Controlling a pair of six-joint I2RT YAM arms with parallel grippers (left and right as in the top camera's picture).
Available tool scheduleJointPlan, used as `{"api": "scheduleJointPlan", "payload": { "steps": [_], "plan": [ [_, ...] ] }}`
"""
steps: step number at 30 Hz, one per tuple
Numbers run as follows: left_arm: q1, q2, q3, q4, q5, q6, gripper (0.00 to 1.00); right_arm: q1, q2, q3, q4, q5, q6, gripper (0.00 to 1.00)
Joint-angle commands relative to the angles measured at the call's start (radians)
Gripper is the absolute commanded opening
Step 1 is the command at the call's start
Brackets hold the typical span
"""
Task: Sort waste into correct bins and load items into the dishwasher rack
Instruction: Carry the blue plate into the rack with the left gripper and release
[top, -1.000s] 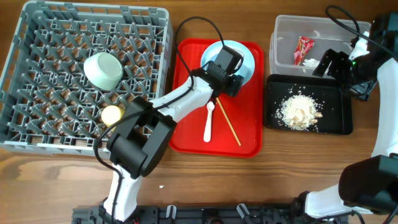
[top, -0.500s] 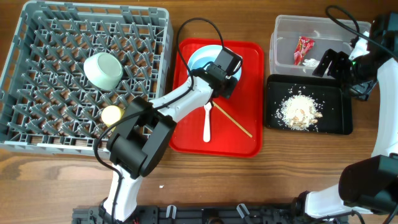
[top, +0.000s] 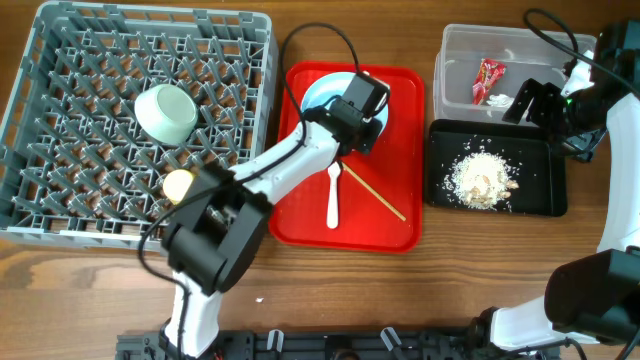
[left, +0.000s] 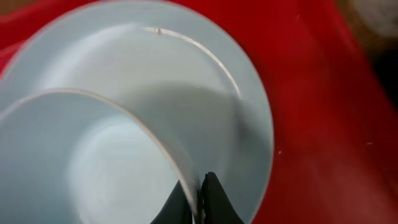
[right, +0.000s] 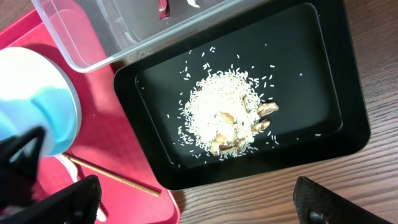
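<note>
On the red serving tray (top: 400, 230) a pale blue bowl (left: 93, 168) sits on a pale blue plate (left: 205, 93). My left gripper (left: 200, 186) is shut on the bowl's rim, one finger inside and one outside. A white fork (top: 335, 195) and a wooden chopstick (top: 375, 195) lie on the tray below it. My right gripper (top: 535, 103) hangs open and empty over the seam between the clear tub (top: 460, 50) and the black tray (top: 545, 200). The tub holds a red wrapper (top: 489, 78) and a white napkin (top: 500, 100). Food scraps (right: 227, 115) are heaped in the black tray.
The grey dishwasher rack (top: 60, 60) fills the left side, with a pale bowl (top: 166, 112) and a small yellow-green cup (top: 180, 185) among its pegs. My left arm's cable loops above the red tray. Bare wood runs along the front edge.
My left gripper has shut on the bowl's rim. The blue dishes slid a little left on the tray, and the chopstick swung to a flatter angle. The right arm stayed still.
</note>
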Motion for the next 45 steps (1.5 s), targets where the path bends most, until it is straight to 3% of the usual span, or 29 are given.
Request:
{"api": "scheduleJointPlan", "payload": {
  "steps": [1, 8, 16, 23, 27, 38, 45],
  "plan": [
    [0.016, -0.141, 0.004, -0.008, 0.006, 0.000, 0.04, 0.002, -0.026, 0.009, -0.002, -0.017, 0.012, 1.00],
    [0.109, -0.272, 0.004, -0.046, 0.176, -0.004, 0.04, 0.002, -0.026, 0.009, -0.001, -0.017, 0.012, 1.00],
    [0.391, -0.390, 0.004, -0.028, 0.575, -0.028, 0.04, 0.002, -0.026, 0.009, -0.001, -0.016, 0.012, 1.00],
    [0.668, -0.354, 0.004, 0.008, 1.022, -0.116, 0.04, 0.002, -0.026, 0.009, -0.001, -0.016, 0.013, 1.00],
    [0.745, -0.296, 0.004, 0.027, 1.197, -0.133, 0.04, 0.002, -0.026, 0.009, -0.001, -0.016, 0.012, 1.00],
    [0.850, -0.119, 0.004, 0.128, 1.328, -0.357, 0.04, 0.002, -0.026, 0.009, -0.003, -0.016, 0.012, 1.00],
    [0.877, -0.036, 0.004, 0.131, 1.366, -0.404, 0.04, 0.002, -0.026, 0.009, -0.002, -0.016, 0.013, 1.00]
  ]
}}
